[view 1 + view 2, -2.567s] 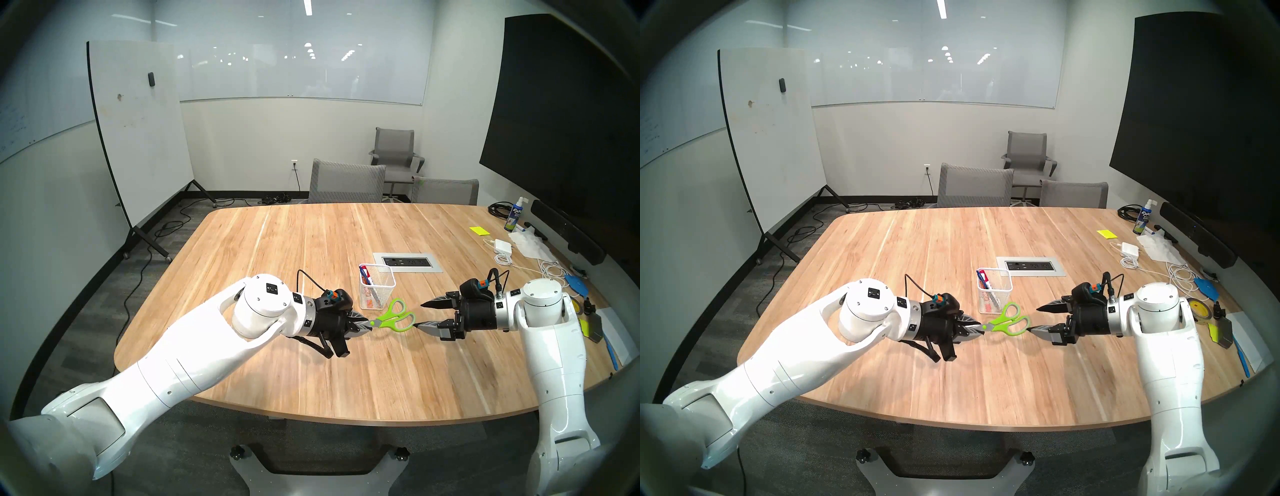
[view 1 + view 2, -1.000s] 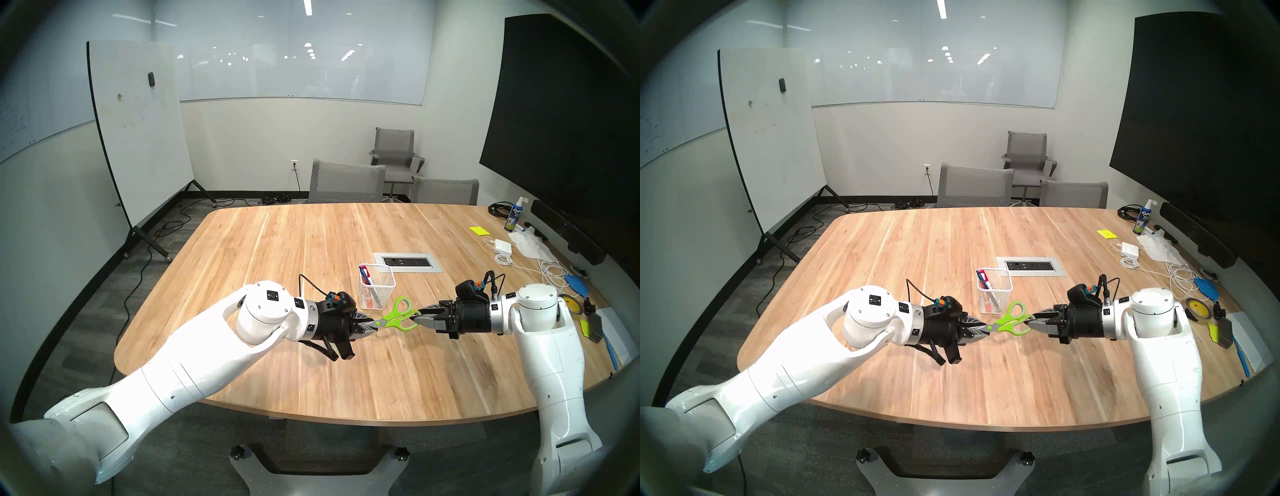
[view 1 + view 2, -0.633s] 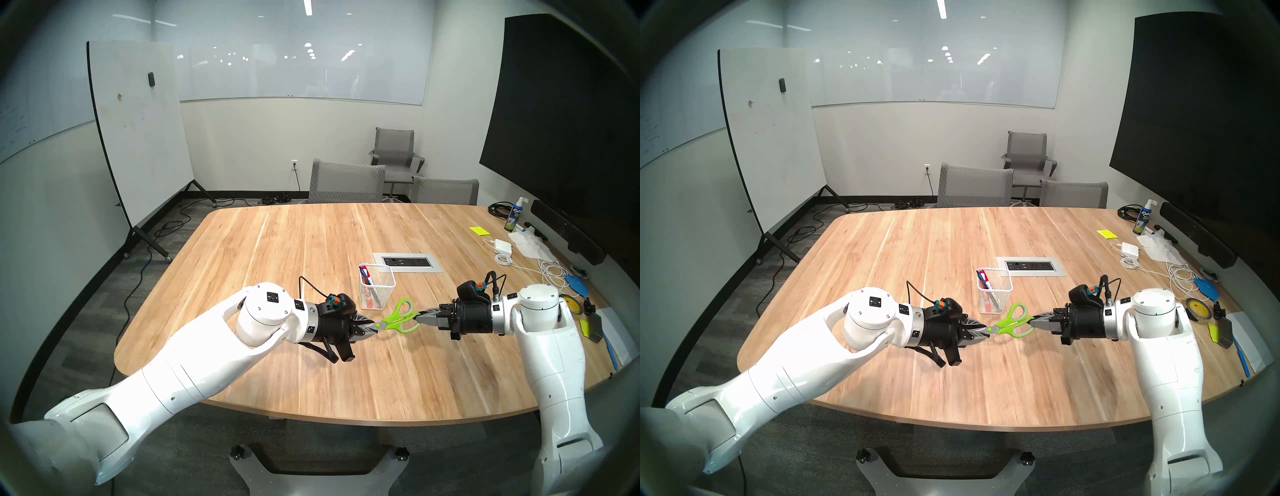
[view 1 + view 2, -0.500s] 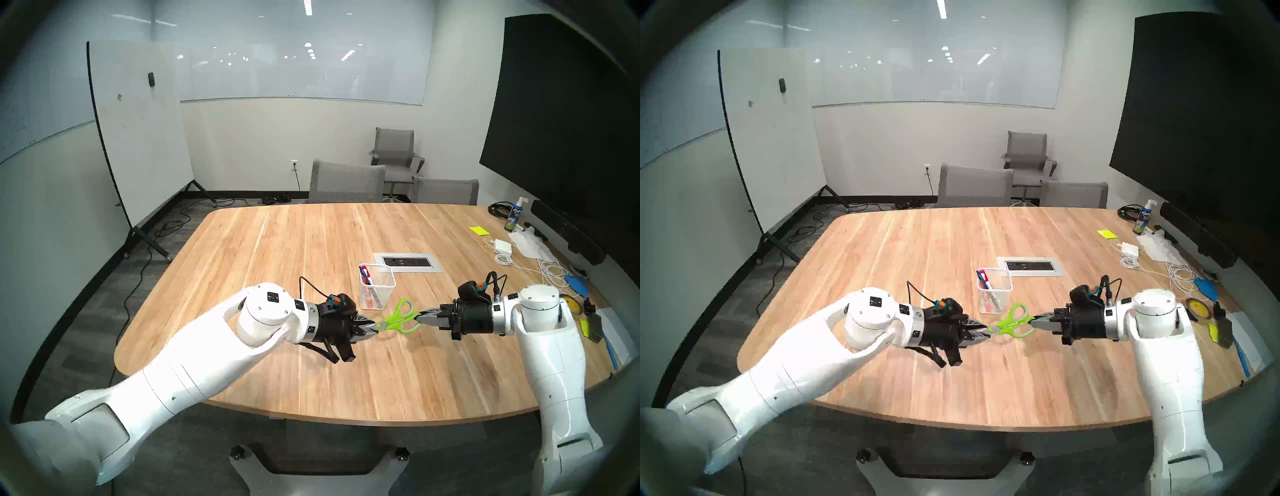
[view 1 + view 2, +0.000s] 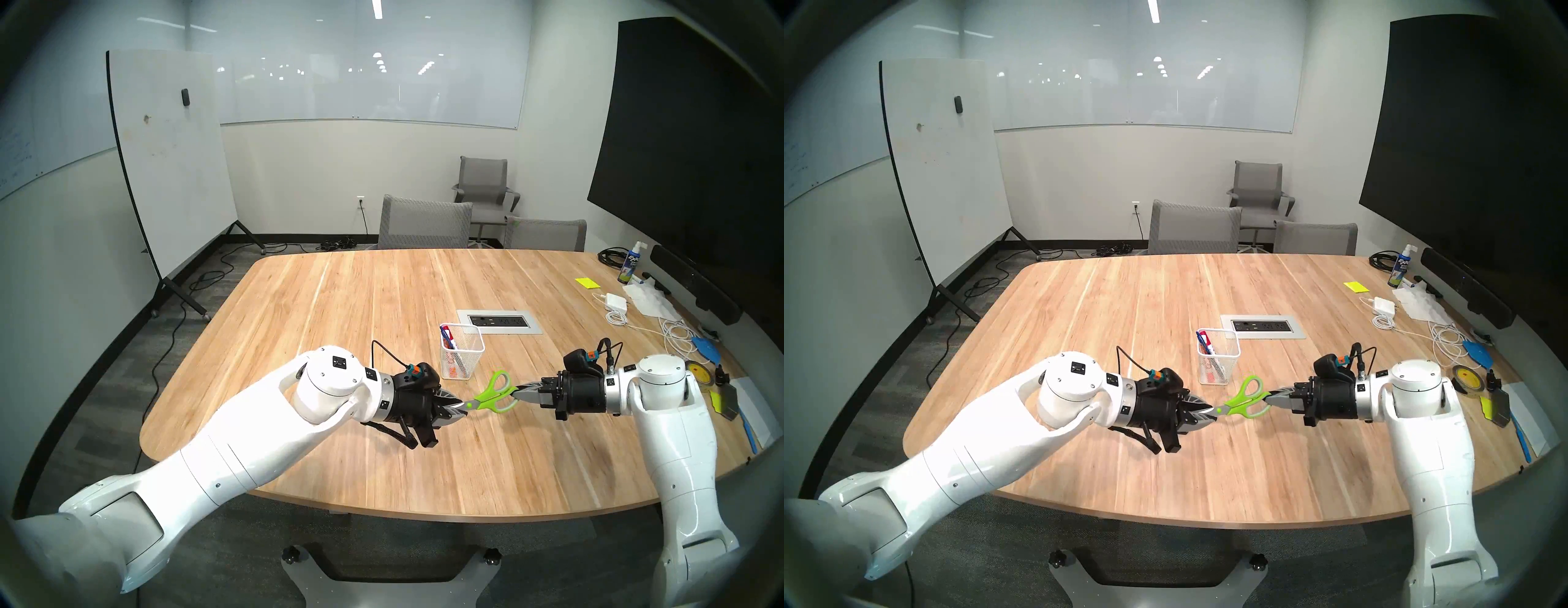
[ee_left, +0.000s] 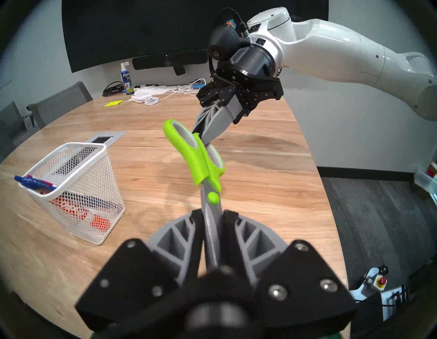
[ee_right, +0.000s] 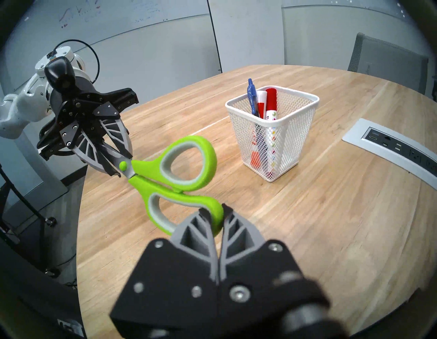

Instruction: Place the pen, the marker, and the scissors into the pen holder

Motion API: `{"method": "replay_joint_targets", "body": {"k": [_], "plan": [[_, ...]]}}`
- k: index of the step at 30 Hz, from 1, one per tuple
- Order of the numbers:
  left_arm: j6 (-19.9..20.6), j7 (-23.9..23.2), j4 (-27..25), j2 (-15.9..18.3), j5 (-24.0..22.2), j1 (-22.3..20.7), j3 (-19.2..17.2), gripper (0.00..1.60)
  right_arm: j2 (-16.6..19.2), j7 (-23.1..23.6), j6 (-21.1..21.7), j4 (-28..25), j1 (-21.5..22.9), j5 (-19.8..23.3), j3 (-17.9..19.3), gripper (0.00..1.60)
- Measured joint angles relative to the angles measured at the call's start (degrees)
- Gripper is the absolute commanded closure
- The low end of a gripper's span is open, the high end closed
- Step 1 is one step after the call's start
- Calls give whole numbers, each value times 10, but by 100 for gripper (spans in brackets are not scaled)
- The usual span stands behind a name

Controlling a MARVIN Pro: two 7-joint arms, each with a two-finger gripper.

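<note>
Scissors (image 5: 492, 397), lime-green handles: suspended above the wooden table (image 5: 382, 297), between the two arms. Right gripper (image 7: 214, 216): clamped on the rim of the lower handle loop. Left gripper (image 6: 212, 217): fingers flank the grey blades; whether they still pinch cannot be told. Pen holder (image 7: 272, 132), white mesh: upright on the table just beyond the scissors, containing the blue pen (image 7: 251, 94) and two red-capped markers (image 7: 270, 101).

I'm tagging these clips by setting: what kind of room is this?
Most likely an office meeting room: a large wooden conference table with a built-in power outlet panel, grey mesh office chairs, and a rolling whiteboard.
</note>
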Motion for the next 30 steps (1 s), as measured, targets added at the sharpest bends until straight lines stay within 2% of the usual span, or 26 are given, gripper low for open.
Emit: {"method": "replay_joint_targets", "body": {"k": [1, 3, 5, 8, 11, 13, 16, 24, 30], "plan": [[1, -1, 0, 0, 0, 0, 0, 45, 0, -1, 0, 0, 0, 0, 1, 160], [4, -2, 1, -1, 0, -1, 0, 29, 1, -3, -1, 1, 1, -1, 3, 160], [5, -3, 1, -1, 0, -1, 0, 21, 2, -5, -2, 2, 2, -1, 5, 160], [6, -3, 1, -1, 0, -1, 0, 24, 4, -7, -4, 6, 3, -2, 6, 160], [6, -3, 0, -1, 0, 0, 0, 21, 4, -9, -6, 8, 4, -2, 7, 160], [6, 1, -3, 0, 0, 1, -2, 13, 5, -10, -7, 10, 5, -3, 7, 160], [6, 6, -8, 3, 0, 4, -3, 13, 5, -13, -11, 11, 5, -3, 8, 160], [12, 23, -42, 30, -6, 32, -14, 1, 6, -28, -34, 6, 5, -9, 14, 160], [13, 35, -67, 49, -12, 55, -21, 0, 5, -43, -51, -5, 5, -14, 18, 160]]}}
